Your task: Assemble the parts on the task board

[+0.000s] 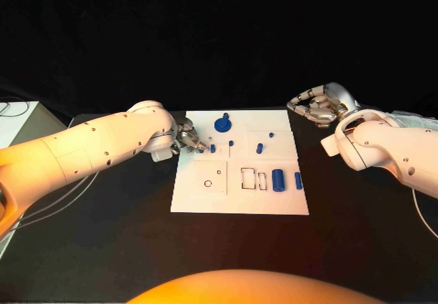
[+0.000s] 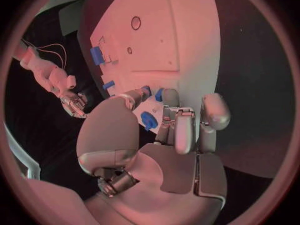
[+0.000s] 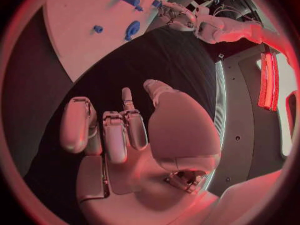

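Reaching for a small blue part (image 1: 212, 148) at the task board's (image 1: 239, 202) ten o'clock: left hand (image 1: 187, 140). Hovering off its two o'clock corner, fingers curled, holding nothing: right hand (image 1: 315, 105).

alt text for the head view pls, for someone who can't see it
The robot's left hand reaches over the left edge of the white task board, fingertips at a small blue part. The right hand hovers off the board's far right corner, fingers curled, holding nothing. More blue parts sit across the board.

Robot lab: black table (image 1: 109, 240), dark backdrop, loose cables (image 1: 55, 202), white task board (image 1: 239, 199).
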